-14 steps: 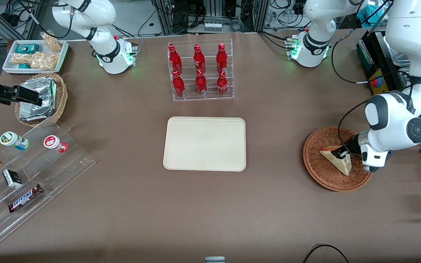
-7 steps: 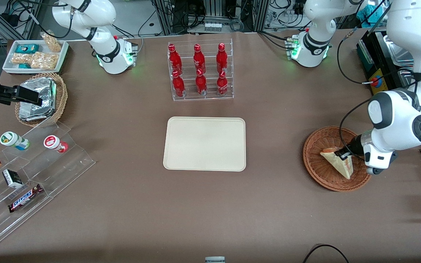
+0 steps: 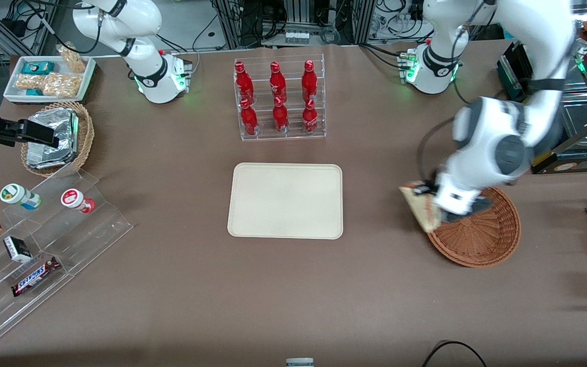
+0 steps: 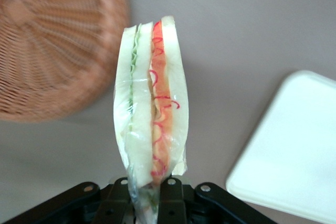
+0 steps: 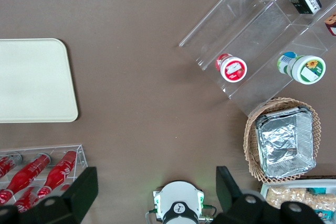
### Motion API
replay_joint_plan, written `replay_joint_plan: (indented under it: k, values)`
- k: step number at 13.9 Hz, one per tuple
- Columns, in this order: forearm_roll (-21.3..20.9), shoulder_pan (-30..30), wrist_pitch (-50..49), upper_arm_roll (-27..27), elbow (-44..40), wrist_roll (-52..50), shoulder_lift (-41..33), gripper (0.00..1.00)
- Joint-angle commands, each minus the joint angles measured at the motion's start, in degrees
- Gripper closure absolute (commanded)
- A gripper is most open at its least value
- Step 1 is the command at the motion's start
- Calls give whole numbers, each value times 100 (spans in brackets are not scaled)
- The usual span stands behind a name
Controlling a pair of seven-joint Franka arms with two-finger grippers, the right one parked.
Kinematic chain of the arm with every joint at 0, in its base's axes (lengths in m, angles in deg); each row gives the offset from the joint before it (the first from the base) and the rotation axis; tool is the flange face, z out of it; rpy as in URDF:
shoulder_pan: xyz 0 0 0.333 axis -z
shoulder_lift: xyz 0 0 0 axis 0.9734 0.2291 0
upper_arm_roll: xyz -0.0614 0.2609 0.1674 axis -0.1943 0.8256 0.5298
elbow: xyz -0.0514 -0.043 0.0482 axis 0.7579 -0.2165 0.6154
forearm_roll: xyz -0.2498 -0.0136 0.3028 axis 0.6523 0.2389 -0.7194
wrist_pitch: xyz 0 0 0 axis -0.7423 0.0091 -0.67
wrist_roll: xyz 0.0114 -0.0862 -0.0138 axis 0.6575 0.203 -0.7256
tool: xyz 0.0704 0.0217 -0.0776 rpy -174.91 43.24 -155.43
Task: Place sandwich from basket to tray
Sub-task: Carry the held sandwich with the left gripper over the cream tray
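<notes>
The pincer (image 4: 143, 192) is clamped on the wrapped sandwich (image 4: 151, 103), lifted above the wicker basket's (image 3: 482, 234) rim. The cream tray (image 3: 286, 200) lies at the basket's nine o'clock on the tabletop (image 3: 375, 285).

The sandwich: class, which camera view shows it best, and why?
The left wrist view. There the sandwich fills the picture, layers plain, pinched by the gripper. The front view shows it small, partly covered by the arm, above the basket rim. The right wrist view misses it.

Brown candy bar wrapper (image 3: 34, 276) on clear acrylic stepped shelf (image 3: 77, 239): "SNICKERS"
Left arm's gripper (image 4: 143, 195), above table: no lettering
</notes>
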Motion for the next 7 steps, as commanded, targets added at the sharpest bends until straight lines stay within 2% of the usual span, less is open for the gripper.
replay_joint_plan:
  k: [1,7]
  values:
    - [-560,899,-324,91,-410,-810,194,85]
    - [-641,2263,-342,99,-1938,-1964,1565,82]
